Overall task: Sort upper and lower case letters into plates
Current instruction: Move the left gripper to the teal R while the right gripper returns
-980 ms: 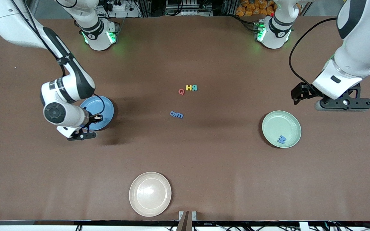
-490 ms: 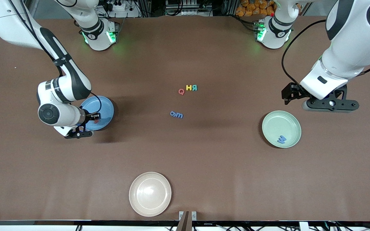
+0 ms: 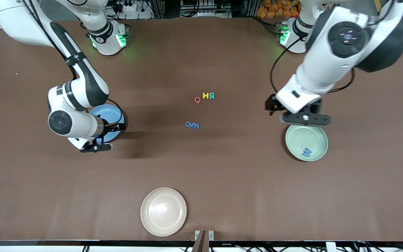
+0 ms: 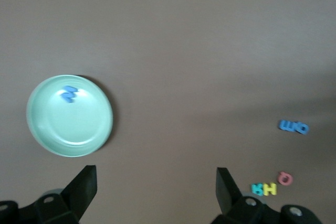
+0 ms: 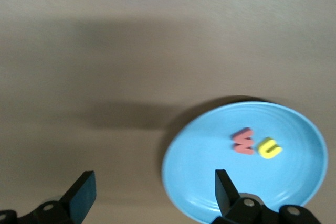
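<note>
Hovering with my right jaws (image 3: 96,141) spread and empty over the blue plate (image 5: 294,192), toward the right arm's end of the desk, I see a red letter (image 5: 243,141) and a yellow letter (image 5: 269,148) lying flat in it. My left jaws (image 3: 304,119) hang apart and empty high above the desk; the green plate (image 3: 318,134) holds one blue letter (image 3: 306,152). Five loose letters (image 3: 204,96) sit mid-desk, well apart from both plates: three in a row, and the two blue ones (image 3: 192,125) nearer the front camera. I judge neither arm clearly closer.
</note>
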Motion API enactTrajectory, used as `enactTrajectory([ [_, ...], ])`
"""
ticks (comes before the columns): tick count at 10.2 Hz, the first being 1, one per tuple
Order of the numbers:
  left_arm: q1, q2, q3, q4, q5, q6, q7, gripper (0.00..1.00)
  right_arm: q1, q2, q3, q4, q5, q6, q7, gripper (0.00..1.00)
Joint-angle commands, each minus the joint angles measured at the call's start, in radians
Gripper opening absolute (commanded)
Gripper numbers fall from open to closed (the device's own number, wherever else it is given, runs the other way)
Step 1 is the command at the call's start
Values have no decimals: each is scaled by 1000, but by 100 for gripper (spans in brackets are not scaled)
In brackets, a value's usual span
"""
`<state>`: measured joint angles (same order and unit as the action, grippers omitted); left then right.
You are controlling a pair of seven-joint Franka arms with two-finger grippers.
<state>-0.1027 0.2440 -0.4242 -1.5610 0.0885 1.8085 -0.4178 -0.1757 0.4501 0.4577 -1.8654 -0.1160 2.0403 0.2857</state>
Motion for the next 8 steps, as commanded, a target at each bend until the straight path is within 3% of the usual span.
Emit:
enactTrajectory([
  [1, -35, 23, -36, -34, -13, 40, -89, 100, 85, 15, -1, 44, 18, -9, 99, 100],
  [4, -49, 15, -146, -205, -1, 190, -164, 100, 148, 79, 64, 60, -10, 119, 76, 100],
  [6, -48, 6, -212, -304, 8, 265, -161, 100, 168, 111, 108, 60, -132, 208, 75, 100],
  [8, -48, 23, -284, -371, 132, 313, -164, 100, 189, 156, 118, 60, -183, 297, 85, 100],
])
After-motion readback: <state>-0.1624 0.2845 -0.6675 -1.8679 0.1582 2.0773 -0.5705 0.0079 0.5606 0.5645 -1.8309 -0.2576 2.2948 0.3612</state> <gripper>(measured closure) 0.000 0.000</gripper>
